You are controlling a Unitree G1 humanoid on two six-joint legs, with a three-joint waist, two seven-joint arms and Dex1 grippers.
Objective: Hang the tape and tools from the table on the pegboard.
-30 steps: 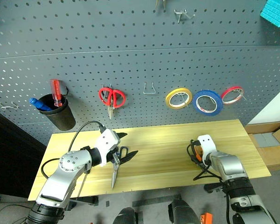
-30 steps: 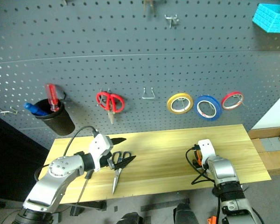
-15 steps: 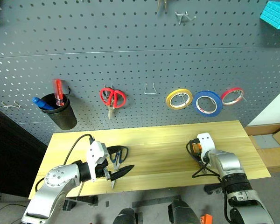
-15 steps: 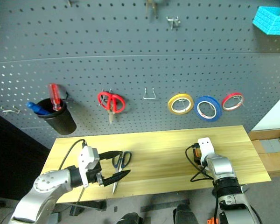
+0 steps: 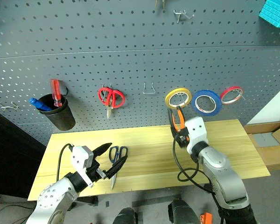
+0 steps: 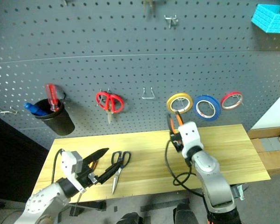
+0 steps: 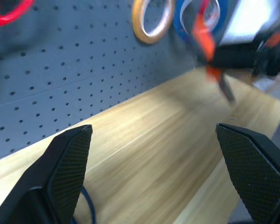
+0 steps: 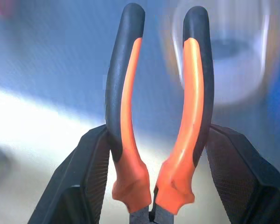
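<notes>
Right gripper (image 5: 179,133), clamped on the orange-and-black pliers (image 5: 176,120), holds them handles-up before the pegboard (image 5: 130,60), just below the yellow tape ring (image 5: 178,98). Left gripper (image 5: 111,157), fingers spread wide, hovers beside the blue-handled scissors (image 5: 115,159) lying on the counter (image 5: 149,154). Blue tape (image 5: 206,102) hangs on the pegboard.

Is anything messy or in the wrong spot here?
Nothing is broken or spilled. The dark-handled scissors lie on the table instead of hanging on the pegboard. The right gripper holds the pliers up near the yellow tape.
</notes>
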